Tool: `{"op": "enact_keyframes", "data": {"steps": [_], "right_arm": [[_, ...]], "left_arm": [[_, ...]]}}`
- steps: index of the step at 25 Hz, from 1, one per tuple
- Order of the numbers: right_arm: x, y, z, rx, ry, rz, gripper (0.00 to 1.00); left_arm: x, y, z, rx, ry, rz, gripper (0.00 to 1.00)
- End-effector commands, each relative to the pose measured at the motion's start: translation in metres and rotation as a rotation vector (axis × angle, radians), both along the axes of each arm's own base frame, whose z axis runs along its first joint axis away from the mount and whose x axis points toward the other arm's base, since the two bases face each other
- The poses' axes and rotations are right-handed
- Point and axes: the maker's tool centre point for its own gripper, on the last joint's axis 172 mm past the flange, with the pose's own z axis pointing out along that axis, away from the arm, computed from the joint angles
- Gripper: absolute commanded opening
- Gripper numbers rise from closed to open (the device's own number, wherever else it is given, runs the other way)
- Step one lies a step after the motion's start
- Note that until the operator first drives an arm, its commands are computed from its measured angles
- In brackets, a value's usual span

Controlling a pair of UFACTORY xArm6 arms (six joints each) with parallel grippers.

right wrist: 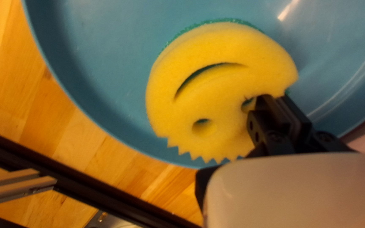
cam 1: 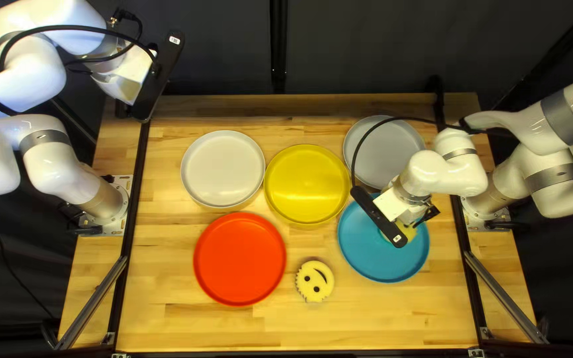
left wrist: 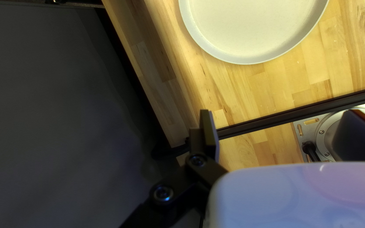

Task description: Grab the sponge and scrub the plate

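Note:
My right gripper [cam 1: 426, 213] is low over the blue plate [cam 1: 384, 266], its fingertips hidden in the top left view. The yellow smiley sponge [cam 1: 410, 231] with a green underside shows partly beneath it. Seen from the right wrist, that gripper [right wrist: 280, 104] pinches the edge of the tilted sponge [right wrist: 216, 101] between both fingers, over the blue plate [right wrist: 106, 71]. My left gripper [cam 1: 125, 110] hangs raised at the table's far left corner. From its wrist, the gripper [left wrist: 280, 118] has widely spaced fingers with nothing held.
Other plates are white [cam 1: 223, 168], yellow [cam 1: 307, 184], red [cam 1: 240, 259] and grey [cam 1: 382, 154]. A second smiley sponge [cam 1: 314, 281] lies on the wood between the red and blue plates. Black rails [cam 1: 129, 232] run along both table sides.

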Motion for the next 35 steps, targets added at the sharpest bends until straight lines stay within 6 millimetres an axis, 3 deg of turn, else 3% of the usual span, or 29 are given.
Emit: {"op": "enact_keyframes", "data": {"steps": [1,7,10,22,26,31,35], "right_arm": [[0.024,-0.009,0.001,-0.001,-0.016,0.003,0.0],[0.058,-0.023,0.004,-0.01,-0.043,0.013,0.0],[0.059,-0.023,0.005,-0.013,-0.047,0.017,0.0],[-0.003,-0.005,0.008,-0.011,-0.022,-0.007,0.0],[-0.013,-0.003,0.009,-0.009,-0.013,-0.014,0.0],[0.005,0.005,0.007,-0.016,-0.021,-0.006,0.0],[0.035,0.01,0.009,-0.029,-0.04,0.011,0.0]], "left_arm": [[0.0,0.0,0.0,0.0,0.0,0.0,1.0],[0.0,0.0,0.0,0.0,0.0,0.0,1.0],[0.0,0.0,0.0,0.0,0.0,0.0,1.0],[0.0,0.0,0.0,0.0,0.0,0.0,1.0],[0.0,0.0,0.0,0.0,0.0,0.0,1.0],[0.0,0.0,0.0,0.0,0.0,0.0,1.0],[0.0,0.0,0.0,0.0,0.0,0.0,1.0]]}}
